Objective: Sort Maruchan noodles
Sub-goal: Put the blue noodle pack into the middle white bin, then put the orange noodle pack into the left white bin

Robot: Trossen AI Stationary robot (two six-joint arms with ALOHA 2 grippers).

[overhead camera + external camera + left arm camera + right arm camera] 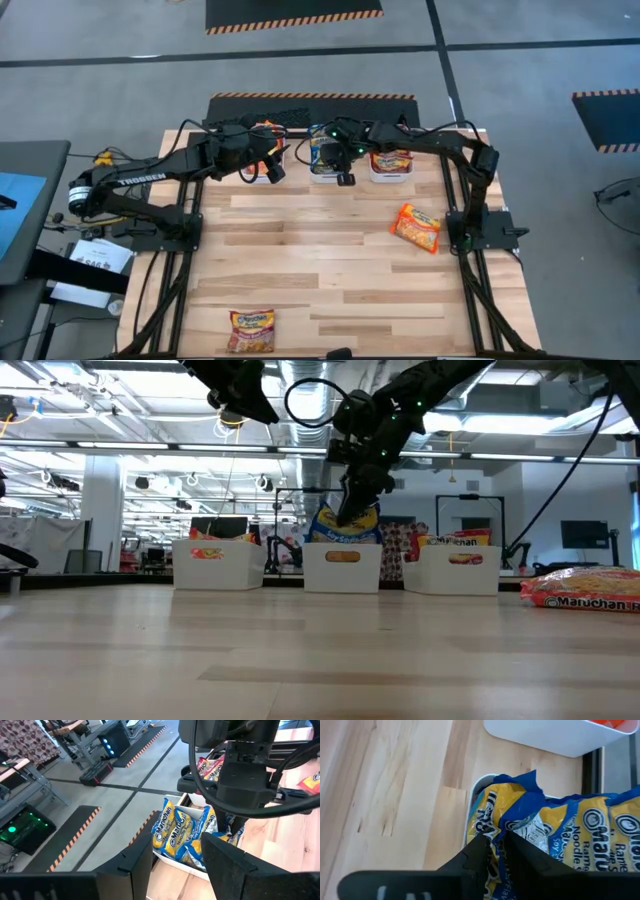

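Note:
Three white bins stand in a row at the table's far edge. The middle bin (pixel 322 172) holds several blue-and-yellow Maruchan packets (pixel 180 832) standing on edge. My right gripper (pixel 501 855) hangs over this bin, pointing steeply down and slightly open. Its fingers stand on either side of the upright edge of one blue-and-yellow packet (pixel 520 812). My left gripper (pixel 177 865) waits open and bare, raised above the table beside the left bin (pixel 218 565). An orange packet (pixel 417 227) lies flat on the table at the right. Another packet (pixel 251 330) lies near the front edge. My right gripper comes at the packet's top edge (pixel 506 827) from above, slanting down, one finger on each side of it. Whether the fingers touch the wrapper I cannot tell. The packet stands on edge inside the middle bin among the others.
The right bin (pixel 460 570) holds orange-red packets. Both arms reach over the bins along the far edge. Bare wood lies across the table's middle (pixel 320 260), between the bins and the two loose packets.

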